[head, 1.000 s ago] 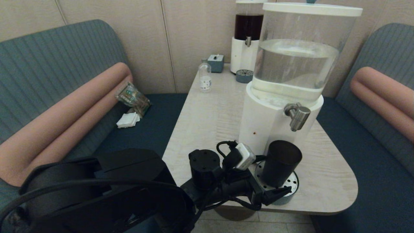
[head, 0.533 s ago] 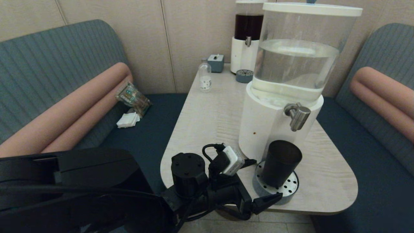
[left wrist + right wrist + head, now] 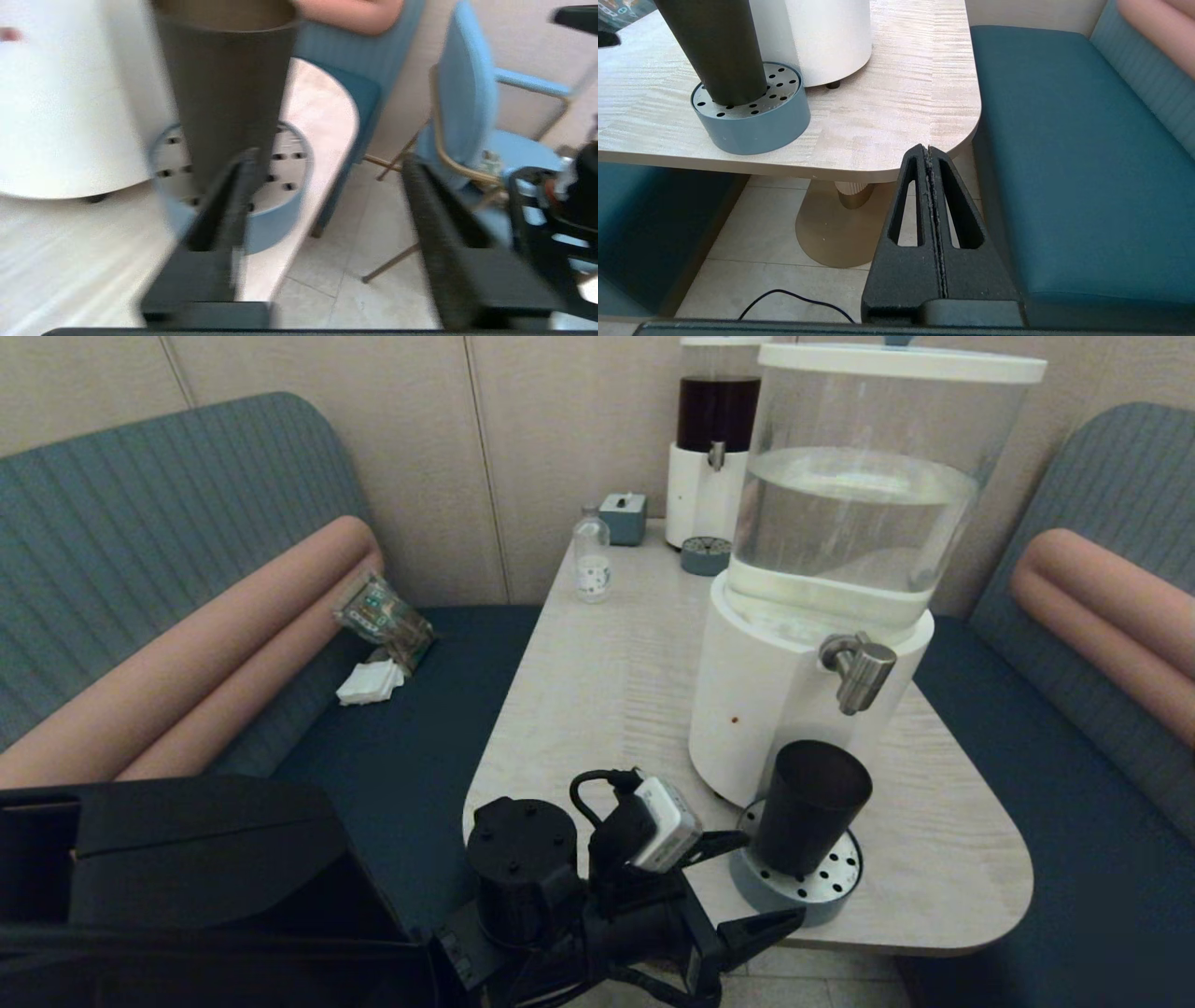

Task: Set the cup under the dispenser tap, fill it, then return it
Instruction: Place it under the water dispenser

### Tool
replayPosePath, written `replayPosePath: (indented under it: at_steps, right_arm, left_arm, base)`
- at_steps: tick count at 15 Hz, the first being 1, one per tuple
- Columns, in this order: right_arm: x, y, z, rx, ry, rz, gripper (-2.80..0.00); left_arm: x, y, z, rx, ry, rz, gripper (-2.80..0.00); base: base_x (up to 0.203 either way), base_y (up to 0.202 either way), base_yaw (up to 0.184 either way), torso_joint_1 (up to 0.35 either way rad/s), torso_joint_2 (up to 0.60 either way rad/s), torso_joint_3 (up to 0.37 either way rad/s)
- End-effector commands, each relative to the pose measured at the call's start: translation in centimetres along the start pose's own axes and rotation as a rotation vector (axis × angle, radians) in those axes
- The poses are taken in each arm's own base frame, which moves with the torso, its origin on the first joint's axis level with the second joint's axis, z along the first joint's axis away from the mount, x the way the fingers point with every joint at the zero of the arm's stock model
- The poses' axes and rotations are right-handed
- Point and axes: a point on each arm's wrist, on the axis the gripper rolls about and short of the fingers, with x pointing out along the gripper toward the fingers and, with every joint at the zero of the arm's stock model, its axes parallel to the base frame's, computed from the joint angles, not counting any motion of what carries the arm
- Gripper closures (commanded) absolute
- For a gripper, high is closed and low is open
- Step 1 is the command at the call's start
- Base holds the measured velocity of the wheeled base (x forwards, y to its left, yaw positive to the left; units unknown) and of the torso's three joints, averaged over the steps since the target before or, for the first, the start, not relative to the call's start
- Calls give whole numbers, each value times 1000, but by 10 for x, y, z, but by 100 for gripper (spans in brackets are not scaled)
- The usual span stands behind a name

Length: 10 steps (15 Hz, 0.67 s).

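The dark tapered cup [image 3: 810,807] stands upright on the perforated blue-grey drip tray [image 3: 834,885], below the brushed-steel tap [image 3: 857,670] of the big white-based dispenser [image 3: 761,709]. My left gripper [image 3: 770,878] hovers open at the table's near edge, just left of the cup and apart from it, holding nothing. In the left wrist view the cup [image 3: 224,84] rises beyond one finger of the left gripper [image 3: 329,158], outside the gap. My right gripper [image 3: 927,149] is shut and empty, low off the table's near right corner; the cup [image 3: 719,51] and the tray [image 3: 752,116] show beyond it.
The pale wood table [image 3: 597,691] also carries a small clear bottle [image 3: 592,560], a grey-blue box [image 3: 624,516] and the dark-liquid dispenser [image 3: 714,429] at the back. Teal benches flank the table; a packet [image 3: 383,616] and a napkin lie on the left one.
My left gripper has drawn back from around the cup toward me and to the left. The cup stays standing on the drip tray under the tap.
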Motion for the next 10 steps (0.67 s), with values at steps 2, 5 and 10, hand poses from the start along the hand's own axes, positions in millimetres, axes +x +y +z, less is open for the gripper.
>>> replayPosePath:
  at_steps: [2, 5, 10]
  right_arm:
    - [1, 0, -4, 0, 14, 0, 0]
    - [1, 0, -4, 0, 16, -1, 0]
    - [1, 0, -4, 0, 13, 0, 0]
  left_arm:
    - [2, -6, 2, 2, -9, -19, 0]
    - [11, -6, -8, -2, 2, -29, 0]
    - [26, 1, -19, -4, 3, -28, 0]
  base:
    - [0, 0, 0, 0, 0, 0]
    - [0, 0, 0, 0, 0, 0]
    - [0, 0, 0, 0, 0, 0]
